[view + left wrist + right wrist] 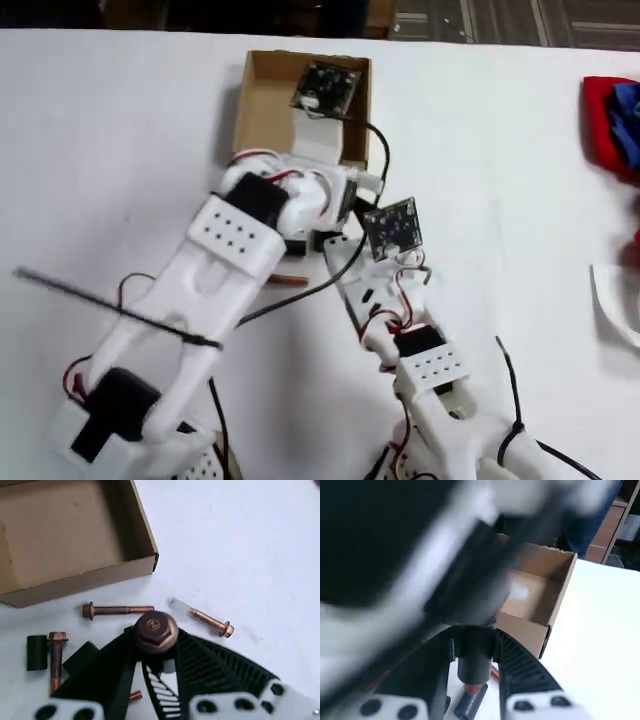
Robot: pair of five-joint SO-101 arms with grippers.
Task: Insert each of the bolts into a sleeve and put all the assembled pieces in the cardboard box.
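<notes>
My left gripper [156, 639] is shut on a copper bolt [156, 628] whose hex head faces the left wrist camera. My right gripper [474, 652] is shut on a black sleeve [474, 667], with a copper tip showing at the sleeve's lower end. Both grippers meet just in front of the cardboard box [262, 105]. Loose copper bolts [117, 610] [210, 621] lie on the table near the box [75, 545]. A third bolt [56, 655] lies beside a black sleeve [36, 652]. Another black sleeve [469, 706] lies below my right gripper.
The white table [130, 150] has free room to the left and right of the box. Red and blue cloth [612, 110] and a white plate edge [612, 305] sit at the far right. Cables [300, 290] run between the two arms.
</notes>
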